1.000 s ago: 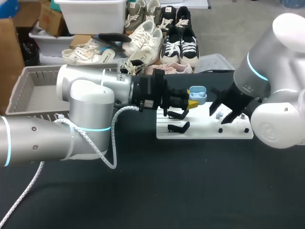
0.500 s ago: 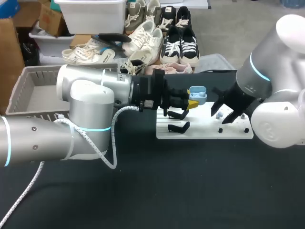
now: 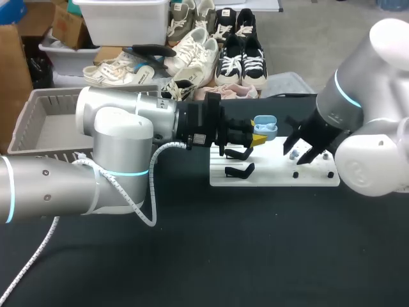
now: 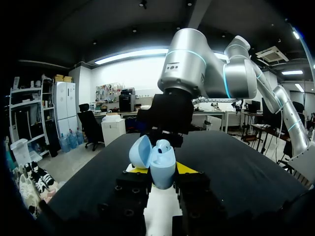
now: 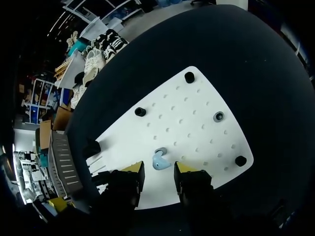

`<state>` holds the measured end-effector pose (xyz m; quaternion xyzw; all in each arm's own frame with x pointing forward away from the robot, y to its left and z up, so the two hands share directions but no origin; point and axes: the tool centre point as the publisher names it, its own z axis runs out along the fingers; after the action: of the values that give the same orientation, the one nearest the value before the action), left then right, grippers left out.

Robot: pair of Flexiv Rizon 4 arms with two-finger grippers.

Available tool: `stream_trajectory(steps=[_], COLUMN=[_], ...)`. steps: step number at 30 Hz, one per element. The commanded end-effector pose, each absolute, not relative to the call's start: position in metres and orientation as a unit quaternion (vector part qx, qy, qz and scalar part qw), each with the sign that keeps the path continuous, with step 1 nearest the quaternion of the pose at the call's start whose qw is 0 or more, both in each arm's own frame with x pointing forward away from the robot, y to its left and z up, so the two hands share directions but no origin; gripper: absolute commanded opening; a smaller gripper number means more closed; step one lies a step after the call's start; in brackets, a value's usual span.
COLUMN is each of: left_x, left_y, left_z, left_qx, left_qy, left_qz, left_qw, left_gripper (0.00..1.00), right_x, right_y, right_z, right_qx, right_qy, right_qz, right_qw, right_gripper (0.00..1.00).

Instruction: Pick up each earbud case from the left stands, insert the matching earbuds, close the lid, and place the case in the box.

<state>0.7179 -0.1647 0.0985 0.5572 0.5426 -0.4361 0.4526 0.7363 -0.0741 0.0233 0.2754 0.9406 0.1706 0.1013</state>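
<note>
Roughly midway — left gripper (image 4: 162, 171) clamps the open case (image 4: 161, 164), right gripper (image 5: 159, 170) hangs part open above an earbud (image 5: 159, 160); closing and boxing remain.

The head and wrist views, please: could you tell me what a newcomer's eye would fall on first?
First, the light blue earbud case, its lid open, gripped between the fingers of the left tool above the white board. Next, the right tool, open, poised over a single light blue earbud lying on that same board.
</note>
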Motion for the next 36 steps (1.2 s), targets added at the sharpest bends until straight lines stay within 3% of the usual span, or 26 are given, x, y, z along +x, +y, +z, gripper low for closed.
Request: stream_trajectory(steps=[1, 6, 8, 31, 33, 35, 36], left_x=[0.7163, 0.7163, 0.7163, 0.7163, 0.7163, 0.7163, 0.7163], left_y=[-0.1647, -0.1647, -0.1647, -0.1647, -0.1647, -0.1647, -0.1647], left_z=[0.0983, 0.0983, 0.0983, 0.0983, 0.0983, 0.0983, 0.0983], left_qx=[0.556, 0.556, 0.556, 0.556, 0.556, 0.556, 0.556], left_qy=[0.543, 0.543, 0.543, 0.543, 0.543, 0.543, 0.543], left_qz=[-0.435, -0.435, -0.435, -0.435, -0.435, -0.435, -0.435], left_qw=[0.455, 0.455, 0.455, 0.455, 0.455, 0.455, 0.455], left_gripper=[0.0, 0.0, 0.0, 0.0, 0.0, 0.0, 0.0], right_x=[0.7372, 0.7373, 0.7373, 0.7392, 0.7397, 0.7401, 0.7402], right_y=[-0.0753, -0.0763, -0.0764, -0.0756, -0.0754, -0.0752, -0.0748], right_z=[0.0234, 0.0222, 0.0221, 0.0197, 0.0189, 0.0183, 0.0181], right_qx=[0.276, 0.275, 0.276, 0.273, 0.273, 0.273, 0.273], right_qy=[0.941, 0.941, 0.941, 0.942, 0.942, 0.942, 0.942], right_qz=[0.17, 0.17, 0.171, 0.17, 0.17, 0.17, 0.17], right_qw=[0.099, 0.097, 0.097, 0.093, 0.093, 0.092, 0.092], right_gripper=[0.37, 0.34, 0.25, 0.23, 0.19, 0.02, 0.0])
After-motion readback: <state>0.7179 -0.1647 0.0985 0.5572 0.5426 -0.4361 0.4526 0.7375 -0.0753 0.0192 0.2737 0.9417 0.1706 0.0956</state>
